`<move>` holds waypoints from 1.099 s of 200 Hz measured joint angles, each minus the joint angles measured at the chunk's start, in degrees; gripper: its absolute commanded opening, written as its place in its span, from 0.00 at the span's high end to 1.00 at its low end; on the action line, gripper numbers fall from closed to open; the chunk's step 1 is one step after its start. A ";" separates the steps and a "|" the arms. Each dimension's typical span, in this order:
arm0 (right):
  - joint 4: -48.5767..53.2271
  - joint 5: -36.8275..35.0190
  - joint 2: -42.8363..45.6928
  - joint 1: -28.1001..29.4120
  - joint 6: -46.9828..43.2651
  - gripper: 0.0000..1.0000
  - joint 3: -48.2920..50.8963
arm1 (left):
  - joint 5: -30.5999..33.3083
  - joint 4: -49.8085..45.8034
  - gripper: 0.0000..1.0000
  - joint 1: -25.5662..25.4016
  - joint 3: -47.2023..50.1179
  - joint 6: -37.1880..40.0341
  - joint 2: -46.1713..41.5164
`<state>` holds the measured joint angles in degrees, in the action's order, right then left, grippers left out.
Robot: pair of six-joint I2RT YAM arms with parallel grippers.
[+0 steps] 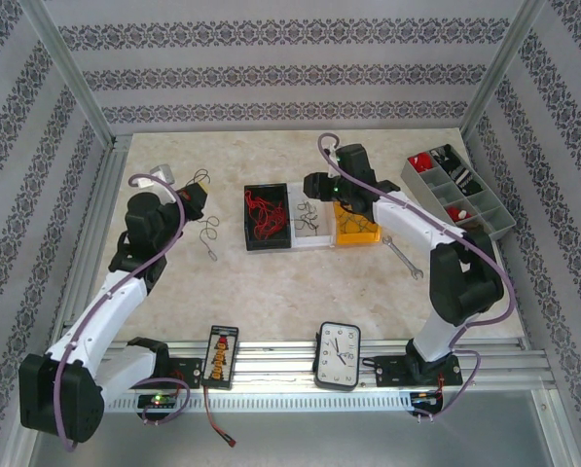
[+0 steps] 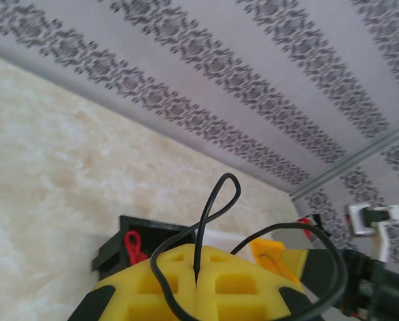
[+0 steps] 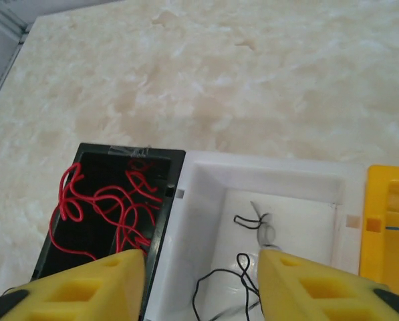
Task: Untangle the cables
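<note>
Marbled tabletop [image 1: 271, 282], thin looped cables [image 1: 261, 212]

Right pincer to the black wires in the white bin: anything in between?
Nothing visible covers them. The right pincer stands open above the white bin, black wires lying bare on its floor. Its jaws straddle the rims where it meets the black bin, which could catch a finger going down.

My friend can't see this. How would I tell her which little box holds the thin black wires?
On the marble-patterned tabletop, three small open boxes sit in a row near the middle. Take the centre one, the white plastic box, between the black plastic box of tangled red wires and the yellow plastic box. It alone is white, with thin black wire loops lying inside.
</note>
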<state>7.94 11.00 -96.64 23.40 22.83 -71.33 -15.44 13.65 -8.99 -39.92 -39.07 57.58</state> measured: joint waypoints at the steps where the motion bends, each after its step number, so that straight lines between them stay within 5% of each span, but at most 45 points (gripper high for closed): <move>1: 0.00 -0.09 0.07 0.00 -0.04 0.46 0.00 | -0.07 0.00 1.00 0.00 -0.07 0.02 -0.02; 63: -1.05 -3.52 11.61 -0.17 -0.13 0.46 4.44 | -9.90 1.57 1.00 -0.81 -7.10 -1.95 2.14; 117: -1.49 -4.63 17.33 -3.56 1.25 0.46 11.67 | -14.62 6.64 1.00 -6.43 -24.52 -1.68 14.78; 220: -1.25 -5.20 25.38 -10.56 3.32 0.47 18.40 | -12.46 14.21 1.00 -17.22 -35.87 0.55 44.72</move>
<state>6.70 5.80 -71.26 12.84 26.15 -52.93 -27.90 27.86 -26.22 -75.79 -38.52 102.30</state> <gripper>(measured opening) 0.529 0.055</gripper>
